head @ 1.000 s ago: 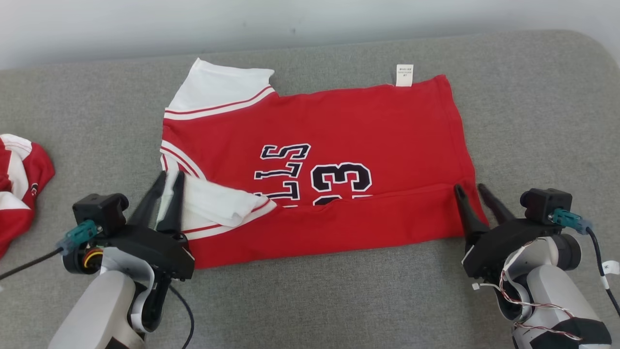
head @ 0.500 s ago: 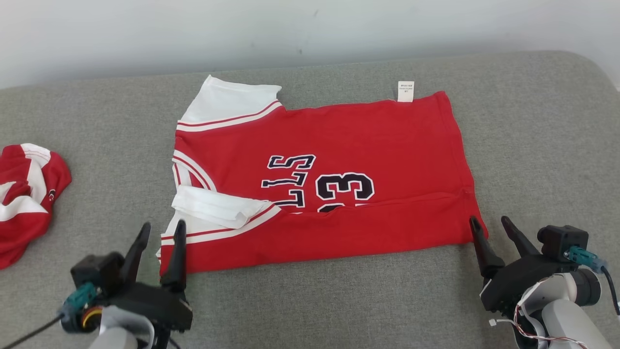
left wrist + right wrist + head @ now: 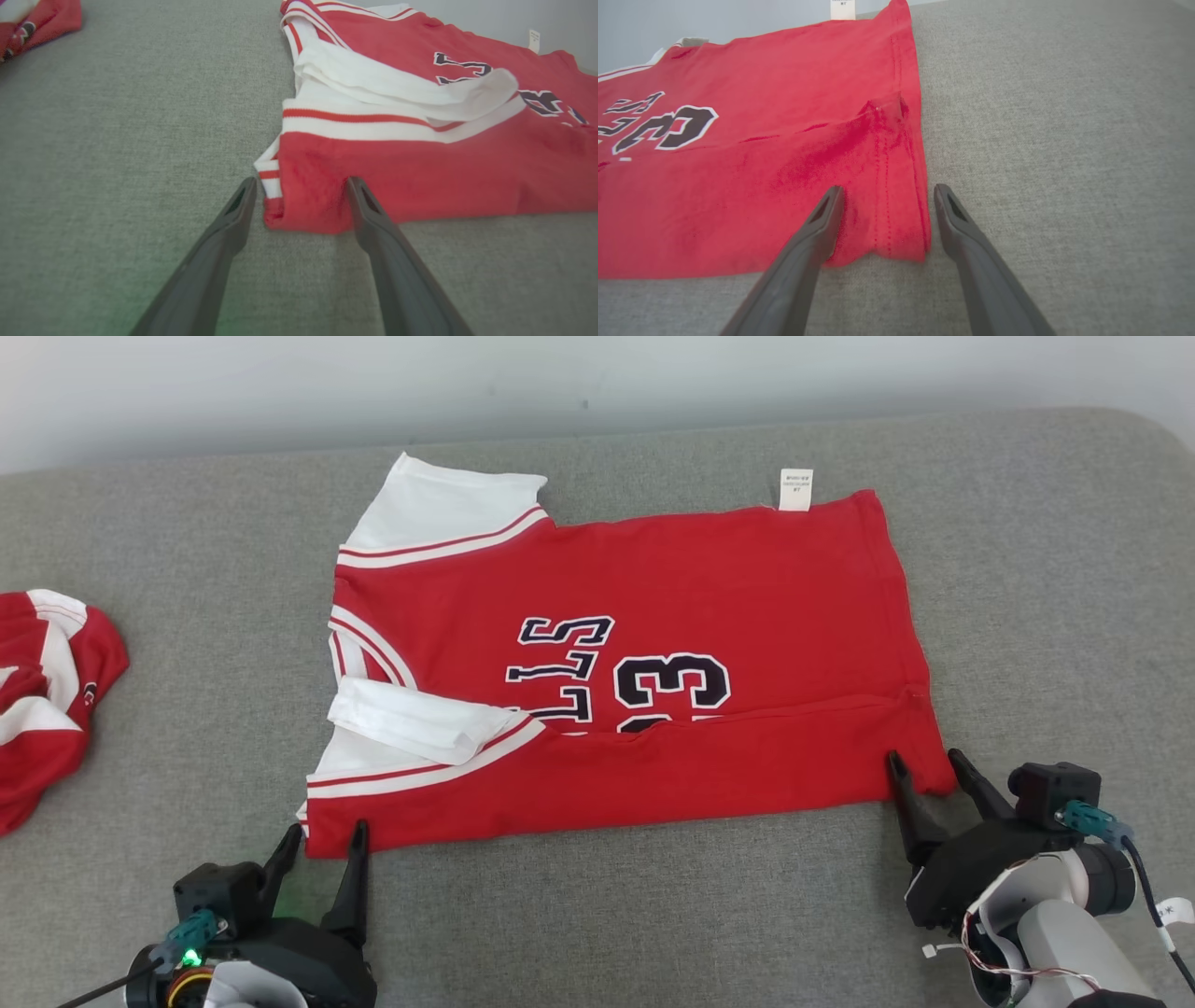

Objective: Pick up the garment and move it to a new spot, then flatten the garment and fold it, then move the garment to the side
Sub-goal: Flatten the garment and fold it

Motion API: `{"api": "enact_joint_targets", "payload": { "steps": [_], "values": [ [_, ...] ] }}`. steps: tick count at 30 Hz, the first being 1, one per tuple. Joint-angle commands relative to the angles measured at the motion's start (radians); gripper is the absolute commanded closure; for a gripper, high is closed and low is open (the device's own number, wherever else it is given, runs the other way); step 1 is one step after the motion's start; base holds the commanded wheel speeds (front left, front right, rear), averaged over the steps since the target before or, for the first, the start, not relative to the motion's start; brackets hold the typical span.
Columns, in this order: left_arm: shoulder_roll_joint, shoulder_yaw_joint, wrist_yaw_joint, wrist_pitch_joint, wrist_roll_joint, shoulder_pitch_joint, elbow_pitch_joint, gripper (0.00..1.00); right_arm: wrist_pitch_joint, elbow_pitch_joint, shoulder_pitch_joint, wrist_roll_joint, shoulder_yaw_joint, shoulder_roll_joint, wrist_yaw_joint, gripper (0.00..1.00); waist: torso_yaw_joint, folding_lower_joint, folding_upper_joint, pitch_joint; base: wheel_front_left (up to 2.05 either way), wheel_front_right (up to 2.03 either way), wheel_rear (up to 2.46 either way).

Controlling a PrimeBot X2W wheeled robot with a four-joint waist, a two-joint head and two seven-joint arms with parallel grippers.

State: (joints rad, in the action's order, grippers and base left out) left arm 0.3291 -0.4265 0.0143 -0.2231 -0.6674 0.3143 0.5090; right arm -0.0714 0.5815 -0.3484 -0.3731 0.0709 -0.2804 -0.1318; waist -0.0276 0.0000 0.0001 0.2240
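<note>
1. At the far left of the grey padded surface (image 3: 187,616) lies a crumpled red-and-white garment (image 3: 47,700), well apart from both grippers, as it was a second ago.
2. A second ago the left gripper (image 3: 327,829) had its fingers partly open at the white sleeve (image 3: 420,728). Now it has drawn back to the near left corner of the jersey, with its fingers spread wide and holding nothing.
3. In the left wrist view that corner sits between the fingers of the left gripper (image 3: 301,186). One tip is over the bare grey surface beside the striped edge, and the other is over the red cloth.
4. The red jersey (image 3: 653,579) lies flat across the middle of the surface, collar end to the left and hem to the right. Its near long edge is folded over, covering the lower part of the dark lettering (image 3: 667,677). A white care label (image 3: 795,488) sticks out at the far edge. The fold lies much as it did before.
5. The right gripper (image 3: 924,758) stood at the fold line by the hem a second ago, its fingers narrower. It has now backed off to the near right corner with its fingers wide apart and empty.
6. In the right wrist view the hem corner lies between the fingers of the right gripper (image 3: 887,191). The left tip is over red cloth, and the right tip is just beyond the hem over grey surface.
</note>
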Motion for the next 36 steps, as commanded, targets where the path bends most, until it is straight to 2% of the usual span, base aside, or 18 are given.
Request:
{"api": "enact_joint_targets", "payload": {
  "steps": [1,2,4,5,6,7,8,9,14,19,28,35,36],
  "values": [
    [-0.01,0.003,-0.004,-0.004,-0.004,0.017,0.014,0.0,-0.004,0.017,-0.013,0.007,0.006,0.006,0.002,0.0,0.001,0.0,-0.0001,0.007,0.0,0.0,0.0],
    [-0.016,-0.001,-0.006,-0.004,-0.004,0.023,0.025,0.0,0.0,0.031,-0.019,0.011,0.012,0.011,0.002,0.0,0.001,0.0,-0.0001,0.009,0.0,0.0,0.0],
    [-0.026,-0.008,-0.014,0.005,-0.009,0.027,0.052,0.0,-0.005,0.053,-0.027,0.012,0.017,0.019,0.002,0.77,0.003,0.0,-0.0001,0.011,0.0,0.0,0.0],
    [-0.028,-0.01,-0.016,0.004,-0.009,0.033,0.064,0.0,-0.007,0.061,-0.03,0.011,0.02,0.022,0.002,1.0,0.003,0.0,-0.0001,0.012,0.0,0.0,0.0],
    [-0.031,-0.011,-0.019,0.002,-0.01,0.038,0.075,0.52,-0.012,0.068,-0.033,0.011,0.023,0.025,0.002,1.0,0.004,0.0,-0.0001,0.011,0.0,0.0,0.0],
    [-0.034,-0.014,-0.025,0.002,-0.009,0.042,0.087,0.95,-0.016,0.075,-0.033,0.01,0.027,0.026,0.002,1.0,0.004,0.0,-0.0001,0.008,0.0,0.0,0.0],
    [-0.034,-0.014,-0.025,0.002,-0.009,0.042,0.087,0.95,-0.016,0.075,-0.033,0.01,0.027,0.026,0.002,1.0,0.004,0.0,-0.0001,0.008,0.0,0.0,0.0],
    [-0.037,-0.017,-0.026,0.001,-0.007,0.044,0.098,1.0,-0.023,0.081,-0.031,0.008,0.03,0.026,0.003,1.0,0.005,0.0,-0.0001,0.003,0.0,0.0,0.0],
    [-0.045,-0.012,-0.039,-0.018,-0.016,0.025,0.129,1.0,-0.056,0.089,-0.002,-0.013,0.042,0.018,0.002,1.0,0.011,0.0,-0.0001,-0.036,0.0,0.0,0.0],
    [-0.047,0.006,-0.035,-0.034,-0.024,-0.029,0.093,1.0,-0.07,0.05,0.057,-0.035,0.041,0.009,0.002,1.0,0.017,0.0,-0.0001,-0.081,0.0,0.0,0.0],
    [-0.049,0.046,0.017,-0.041,-0.047,-0.2,-0.057,1.0,-0.03,-0.103,0.235,-0.03,-0.02,0.01,0.003,1.0,0.019,0.0,-0.0001,-0.127,0.0,0.0,0.0],
    [-0.058,0.038,0.05,-0.042,-0.027,-0.299,-0.14,1.0,0.029,-0.244,0.365,-0.001,-0.081,0.045,0.003,1.0,0.025,0.0,-0.0001,-0.129,0.0,0.0,0.0],
    [-0.058,0.035,0.058,-0.042,-0.019,-0.304,-0.142,0.59,0.034,-0.257,0.376,0.007,-0.087,0.049,0.003,0.73,0.025,0.0,-0.0001,-0.129,0.0,0.0,0.0]
  ]
}}
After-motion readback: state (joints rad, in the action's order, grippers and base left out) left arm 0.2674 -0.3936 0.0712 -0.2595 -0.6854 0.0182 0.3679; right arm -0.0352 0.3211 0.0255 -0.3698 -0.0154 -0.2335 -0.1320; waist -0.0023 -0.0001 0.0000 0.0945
